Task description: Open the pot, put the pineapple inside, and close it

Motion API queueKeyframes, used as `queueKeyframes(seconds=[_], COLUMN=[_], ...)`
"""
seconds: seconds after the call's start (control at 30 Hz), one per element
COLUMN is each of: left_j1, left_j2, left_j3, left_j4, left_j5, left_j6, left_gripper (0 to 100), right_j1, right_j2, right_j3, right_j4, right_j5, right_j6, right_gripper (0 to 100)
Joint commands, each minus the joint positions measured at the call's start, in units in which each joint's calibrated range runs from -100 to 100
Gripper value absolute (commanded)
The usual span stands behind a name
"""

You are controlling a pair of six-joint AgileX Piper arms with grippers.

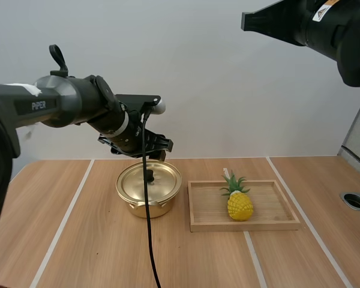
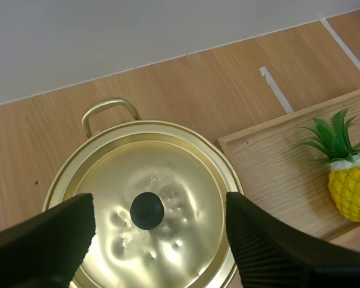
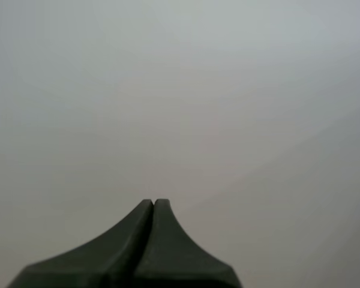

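While the lid (image 2: 168,174) sits closed on the gold pot (image 1: 149,191), my left gripper (image 2: 159,205) hangs above it, fingers spread wide either side of the black knob (image 2: 147,210), holding nothing. Pineapple (image 1: 240,203) lies in the wooden tray (image 1: 204,223) just beside the pot. My right gripper (image 3: 153,205) is pressed together, raised high. Risk: the knob looks slightly off-centre between my fingers, so closing could nudge the lid or slip off.

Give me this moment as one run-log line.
left gripper: open, over knob of lid | right gripper: shut, empty | lid: on pot | pineapple: lying in tray
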Motion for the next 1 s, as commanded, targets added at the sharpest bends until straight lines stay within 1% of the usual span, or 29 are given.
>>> queueKeyframes(seconds=[0.0,0.17,0.63,0.97], left_j1=[-0.22,-0.22,-0.22,-0.22], left_j2=[1.1,2.8,10.0,13.7], left_j3=[0.8,2.4,2.4,2.4], left_j4=[-1.2,-1.3,-1.9,-1.9], left_j5=[-1.3,-5.7,-9.1,-11.3], left_j6=[0.2,1.4,2.4,3.1], left_gripper=[100,100,100,100], right_j1=[-0.2,-0.2,-0.2,-0.2], right_j2=[-0.4,-0.4,-0.4,-0.4], right_j3=[-0.4,-0.4,-0.4,-0.4], right_j4=[0.1,0.1,0.1,0.1], right_j5=[-0.4,-0.4,-0.2,2.8], right_j6=[-0.1,-0.1,-0.1,-0.1], right_gripper=[0,0,0,0])
